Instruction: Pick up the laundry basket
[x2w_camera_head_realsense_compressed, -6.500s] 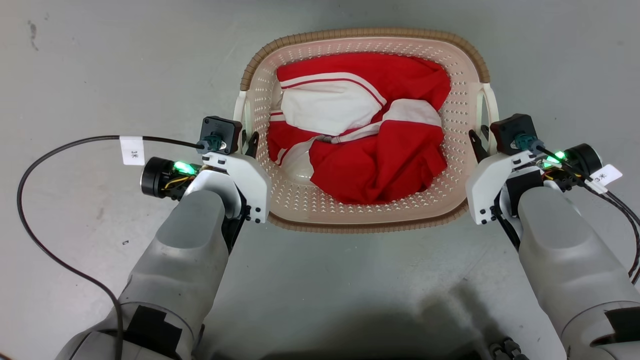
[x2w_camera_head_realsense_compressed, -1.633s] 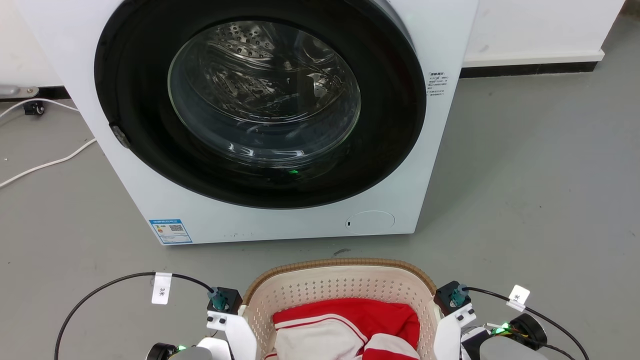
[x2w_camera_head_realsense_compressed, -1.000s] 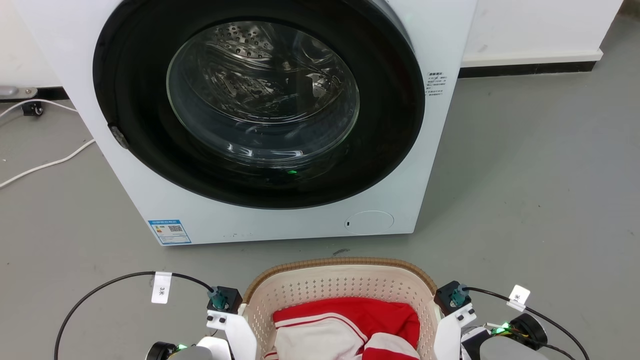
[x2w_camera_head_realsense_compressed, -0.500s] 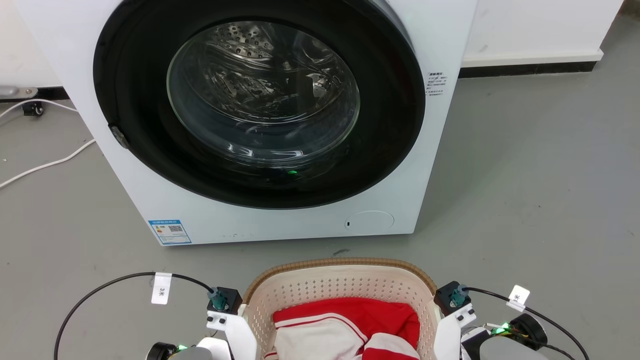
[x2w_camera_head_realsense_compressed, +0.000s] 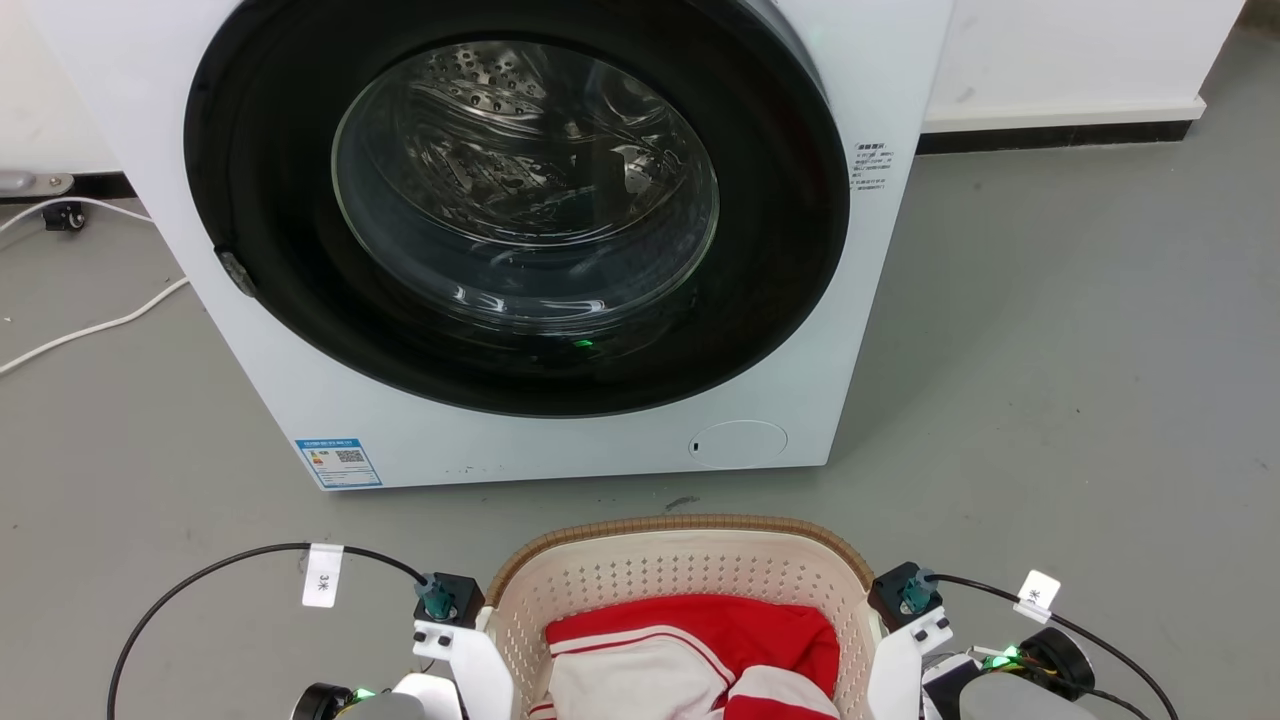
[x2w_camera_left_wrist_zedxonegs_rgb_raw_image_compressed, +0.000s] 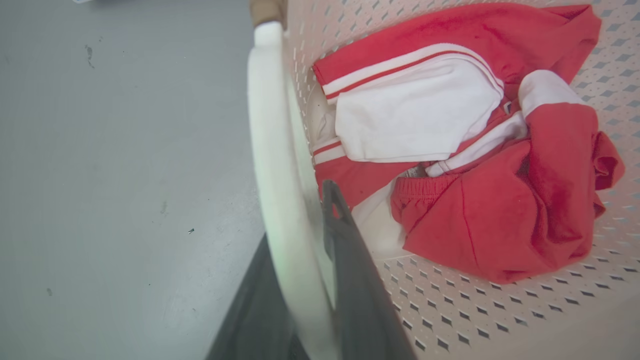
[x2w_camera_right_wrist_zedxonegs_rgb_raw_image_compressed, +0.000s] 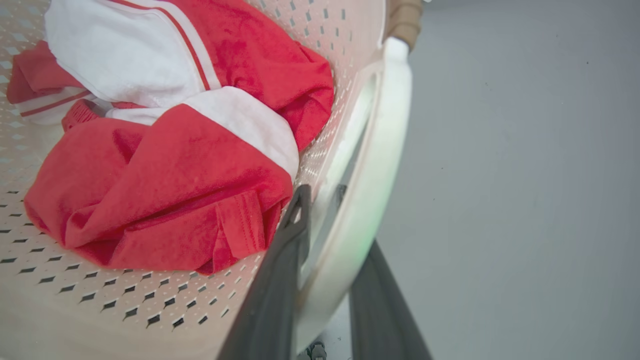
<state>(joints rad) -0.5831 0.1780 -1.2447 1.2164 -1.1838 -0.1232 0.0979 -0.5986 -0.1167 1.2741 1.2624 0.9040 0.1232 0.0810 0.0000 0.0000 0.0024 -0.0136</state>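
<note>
Just beyond laundry basket (x2w_camera_head_realsense_compressed: 680, 570), washer (x2w_camera_head_realsense_compressed: 885, 300)

White front-loading washing machine (x2w_camera_head_realsense_compressed: 880, 250) set on grey floor (x2w_camera_head_realsense_compressed: 1080, 380), round glass door (x2w_camera_head_realsense_compressed: 525, 180) ringed in black, white wall (x2w_camera_head_realsense_compressed: 1080, 50) edged by dark skirting (x2w_camera_head_realsense_compressed: 1060, 138), white cable (x2w_camera_head_realsense_compressed: 90, 325) laid alongside.

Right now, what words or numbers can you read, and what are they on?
"3米": white tag on the left cable.
The other tag, on the right cable: too small to read.
Blue sticker on the washer: too small to read.
Grey print beside the washer's door: too small.
</note>
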